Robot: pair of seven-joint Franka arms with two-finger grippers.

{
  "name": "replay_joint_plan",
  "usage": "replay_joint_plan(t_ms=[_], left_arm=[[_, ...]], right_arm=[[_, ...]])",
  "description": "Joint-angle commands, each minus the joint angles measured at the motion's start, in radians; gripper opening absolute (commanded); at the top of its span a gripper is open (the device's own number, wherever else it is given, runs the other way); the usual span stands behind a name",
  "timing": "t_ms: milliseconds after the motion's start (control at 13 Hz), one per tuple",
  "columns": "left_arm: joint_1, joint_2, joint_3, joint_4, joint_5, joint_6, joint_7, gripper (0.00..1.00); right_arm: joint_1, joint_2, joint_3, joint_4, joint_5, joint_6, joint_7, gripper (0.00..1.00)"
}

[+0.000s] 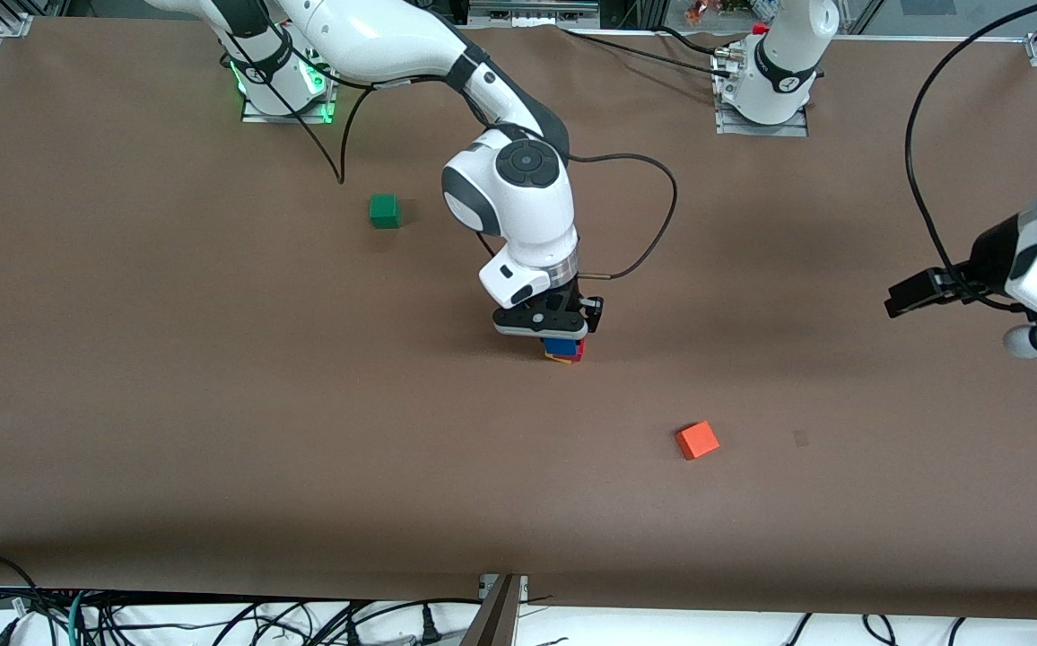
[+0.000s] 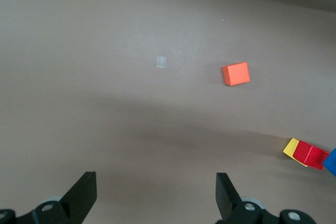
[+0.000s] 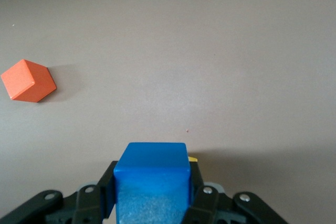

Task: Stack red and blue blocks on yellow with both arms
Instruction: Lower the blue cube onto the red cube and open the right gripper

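Note:
My right gripper (image 1: 563,334) is shut on the blue block (image 1: 560,345) at the middle of the table. The blue block sits on top of the red block (image 1: 579,352), which stands on the yellow cube (image 1: 558,360). In the right wrist view the blue block (image 3: 152,182) fills the space between the fingers of the right gripper (image 3: 152,195), and only a sliver of yellow (image 3: 193,158) shows under it. The left wrist view has yellow (image 2: 290,147), red (image 2: 310,156) and blue (image 2: 331,162) in a row. My left gripper (image 2: 156,195) hangs open and empty at the left arm's end (image 1: 900,301).
An orange-red cube (image 1: 697,440) lies nearer the front camera than the stack, toward the left arm's end, and shows in both wrist views (image 2: 235,73) (image 3: 29,81). A green cube (image 1: 384,211) sits closer to the right arm's base. A black cable (image 1: 653,224) loops beside the right wrist.

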Motion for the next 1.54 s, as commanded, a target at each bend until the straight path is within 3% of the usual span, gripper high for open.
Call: replay_joint_plan(t_ms=[0, 692, 1231, 1385, 1462], left_arm=[[0.002, -0.055, 0.003, -0.096, -0.016, 0.043, 0.005, 1.0], [0.008, -0.04, 0.003, -0.078, -0.015, 0.044, 0.005, 1.0], [0.006, -0.03, 0.003, -0.059, -0.015, 0.044, 0.0, 1.0], [0.006, -0.03, 0.003, -0.059, -0.015, 0.044, 0.0, 1.0], [0.006, -0.03, 0.003, -0.059, -0.015, 0.044, 0.0, 1.0]], right_arm=[[0.004, 0.032, 0.001, 0.045, -0.016, -0.001, -0.006, 0.41], [0.012, 0.046, 0.01, 0.045, 0.012, 0.002, 0.016, 0.47], [0.006, 0.04, 0.01, 0.045, 0.03, -0.001, 0.013, 0.83], [-0.002, 0.028, 0.01, 0.045, 0.044, -0.039, 0.008, 1.0], [-0.023, -0.004, 0.01, 0.045, 0.076, -0.087, -0.001, 1.0]])
